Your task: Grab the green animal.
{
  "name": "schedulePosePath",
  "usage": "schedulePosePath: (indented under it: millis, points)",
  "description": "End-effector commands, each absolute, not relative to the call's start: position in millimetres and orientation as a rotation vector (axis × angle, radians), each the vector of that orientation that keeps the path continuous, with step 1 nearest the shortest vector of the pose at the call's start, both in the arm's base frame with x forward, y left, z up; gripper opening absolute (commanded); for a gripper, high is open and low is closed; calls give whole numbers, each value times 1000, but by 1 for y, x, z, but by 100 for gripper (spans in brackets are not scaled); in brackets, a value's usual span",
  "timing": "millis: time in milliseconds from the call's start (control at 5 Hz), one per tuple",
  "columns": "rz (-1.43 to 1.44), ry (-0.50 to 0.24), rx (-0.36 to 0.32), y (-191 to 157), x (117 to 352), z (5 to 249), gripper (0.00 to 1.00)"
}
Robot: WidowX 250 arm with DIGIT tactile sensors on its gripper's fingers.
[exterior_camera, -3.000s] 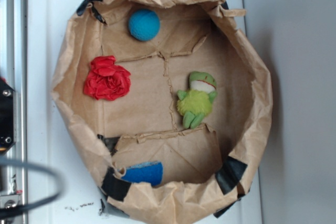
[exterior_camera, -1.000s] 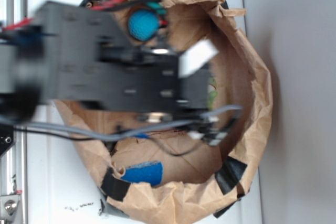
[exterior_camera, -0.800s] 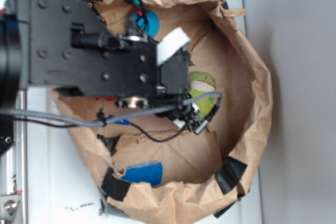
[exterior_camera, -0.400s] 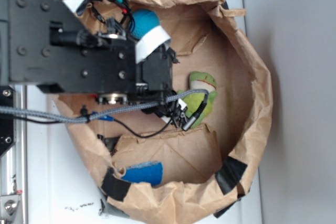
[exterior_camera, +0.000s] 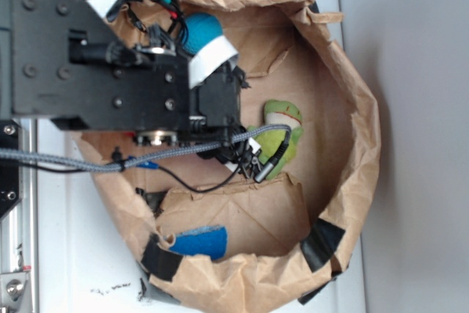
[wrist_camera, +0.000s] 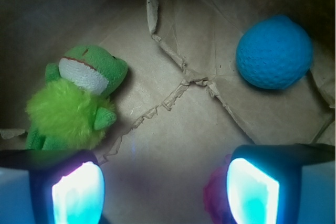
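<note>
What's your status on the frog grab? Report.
Gripper open, empty, above the bag floor. Frog ahead of one finger, not between them. Blue ball off to the other side, clear of the frog.

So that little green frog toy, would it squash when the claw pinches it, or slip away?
The green frog looks fuzzy and stuffed, so it would probably squash and give under the pads rather than resist. Its fluffy body likely offers grip, so slipping seems unlikely. It lies flat on the creased paper bag, so unlike the blue ball it probably won't roll if nudged.
</note>
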State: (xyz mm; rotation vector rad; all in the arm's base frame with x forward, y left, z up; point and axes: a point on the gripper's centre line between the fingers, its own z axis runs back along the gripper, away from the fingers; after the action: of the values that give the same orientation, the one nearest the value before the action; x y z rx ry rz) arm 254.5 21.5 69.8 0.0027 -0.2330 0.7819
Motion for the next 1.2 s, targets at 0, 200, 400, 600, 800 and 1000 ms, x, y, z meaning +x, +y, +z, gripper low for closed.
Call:
schedulePosePath:
  millis: [0,200,400,600,800,1000]
  points:
    - [794,-272,-100,14,323,62,100]
    - [795,-261,-120,10,338,62,100]
    - [785,-258,-133,12,344,63,100]
    - [822,-256,-131,13,345,64,0]
    - [855,-279,-144,15,346,66,0]
    - [845,-270,-174,17,338,77,0]
